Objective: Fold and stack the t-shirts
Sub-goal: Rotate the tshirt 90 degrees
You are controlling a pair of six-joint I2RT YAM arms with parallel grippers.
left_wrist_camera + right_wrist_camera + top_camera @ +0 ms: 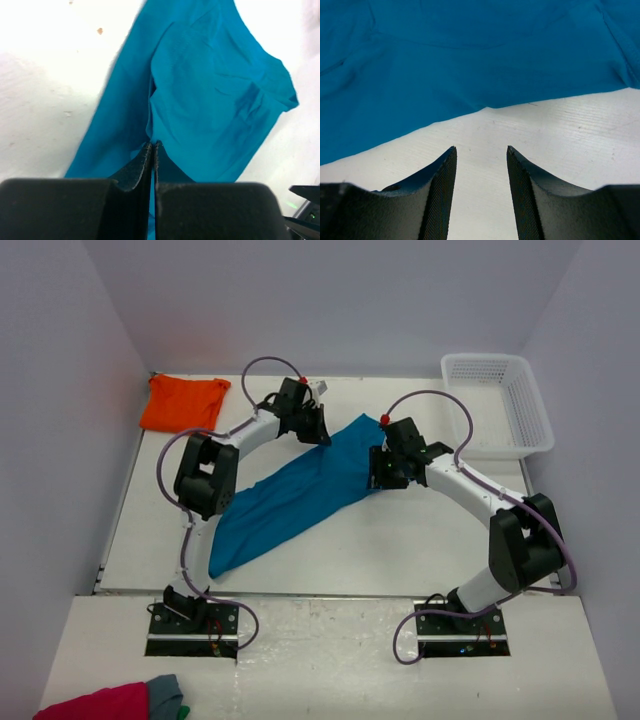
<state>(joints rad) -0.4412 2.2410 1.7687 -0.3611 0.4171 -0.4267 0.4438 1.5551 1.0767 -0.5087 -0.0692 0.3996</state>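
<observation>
The teal-blue t-shirt (pixel 290 495) lies in a long diagonal band across the middle of the table, from near left to far right. My left gripper (pixel 318 427) is shut on its far upper edge; in the left wrist view the cloth (pixel 210 100) is pinched between the closed fingertips (pixel 153 146). My right gripper (pixel 382 472) stands open at the shirt's right edge with nothing between its fingers (pixel 480 150); bare table lies under them and the shirt's edge (pixel 445 65) lies just ahead. The bright orange t-shirt (pixel 183 401) lies folded flat at the far left corner.
A white plastic basket (pixel 498 405) stands at the far right of the table. A crimson-pink cloth (pixel 100 703) and a grey cloth (pixel 166 693) lie on the near ledge at the left, below the arm bases. White walls close in both sides.
</observation>
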